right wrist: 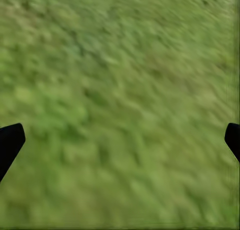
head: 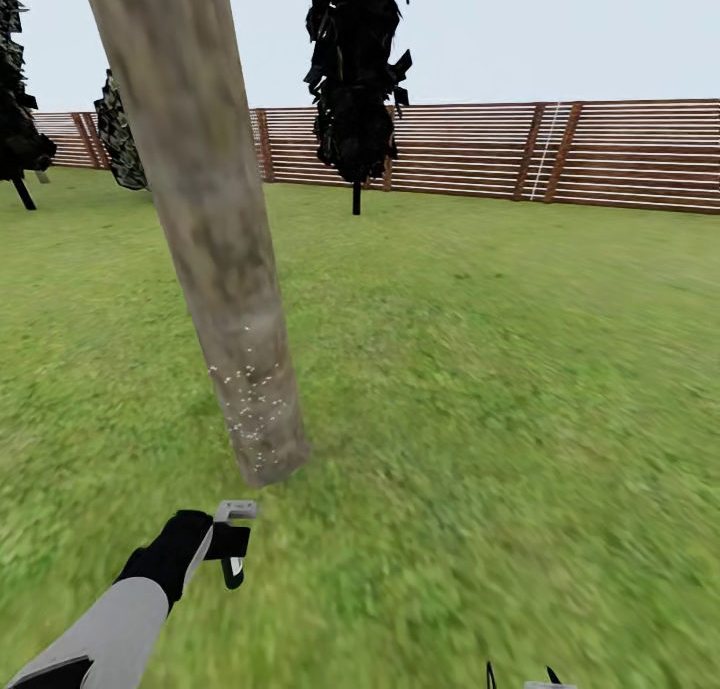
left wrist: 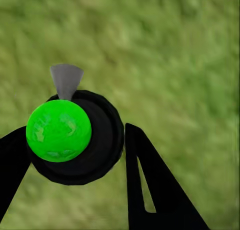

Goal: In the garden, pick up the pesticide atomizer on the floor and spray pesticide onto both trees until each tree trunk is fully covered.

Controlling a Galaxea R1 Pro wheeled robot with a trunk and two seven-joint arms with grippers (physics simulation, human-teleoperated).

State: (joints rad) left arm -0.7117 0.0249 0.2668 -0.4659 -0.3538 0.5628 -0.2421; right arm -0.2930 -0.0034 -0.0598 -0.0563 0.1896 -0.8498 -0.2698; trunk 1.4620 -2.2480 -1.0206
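A thick, leaning tree trunk (head: 210,239) of blotchy grey-beige bark rises from the grass floor (head: 480,389) just ahead of me. Whitish pesticide specks (head: 255,409) dot its lowest part near the ground. My left gripper (head: 222,549) is below the trunk's base, shut on the black pesticide atomizer (head: 232,534), whose grey head points toward the trunk. In the left wrist view the atomizer (left wrist: 97,155) sits between the black fingers (left wrist: 150,180) of that gripper (left wrist: 75,135), with a green disc (left wrist: 59,130) and a grey nozzle (left wrist: 66,80). My right gripper (head: 520,677) (right wrist: 122,140) hangs open over grass.
A brown slat fence (head: 600,154) closes the lawn at the back. A dark-leaved tree (head: 355,69) on a thin stem stands before it, and more dark foliage (head: 120,134) lies at the far left. Open grass spreads to the right of the trunk.
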